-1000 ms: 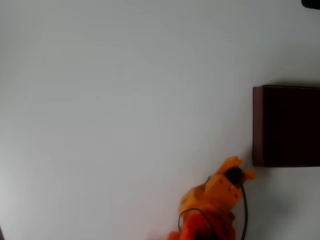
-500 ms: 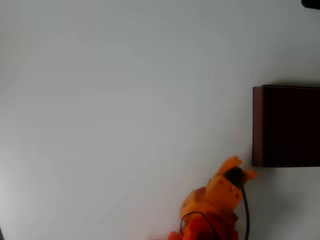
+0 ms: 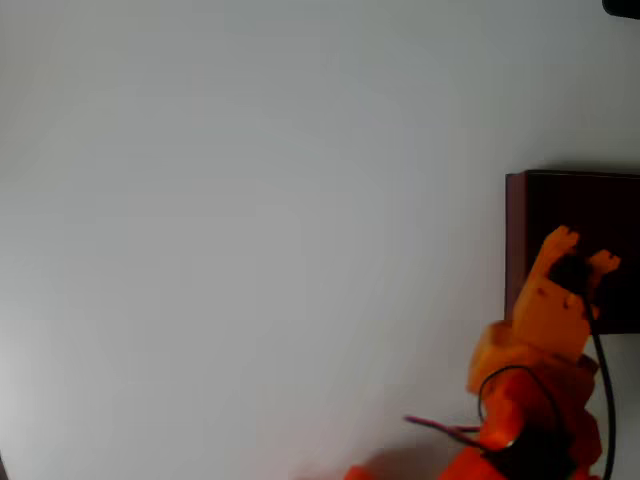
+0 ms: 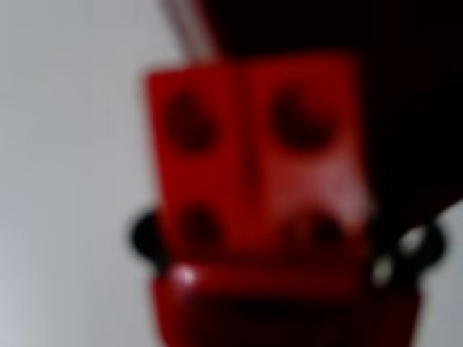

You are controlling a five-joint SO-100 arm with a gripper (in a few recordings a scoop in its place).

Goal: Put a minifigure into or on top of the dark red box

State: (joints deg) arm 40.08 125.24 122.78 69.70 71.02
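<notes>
My gripper [image 3: 578, 252] hovers over the dark red box [image 3: 520, 215] at the table's [image 3: 250, 230] 3 o'clock edge. Wrist view: the minifigure [image 4: 253, 166], blurred red, seems pinched between my jaws; grip unconfirmed. Judged light, rigid, slippery; hold the torso.

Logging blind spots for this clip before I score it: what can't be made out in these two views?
- Dark red box: overhead view, right side cut off by the frame edge; interior near-black, contents unreadable.
- Gripper: overhead view, over the box; too small to tell whether it is open or shut, or whether it holds anything.
- Red blocky shape: wrist view, badly blurred; can't be identified.
</notes>
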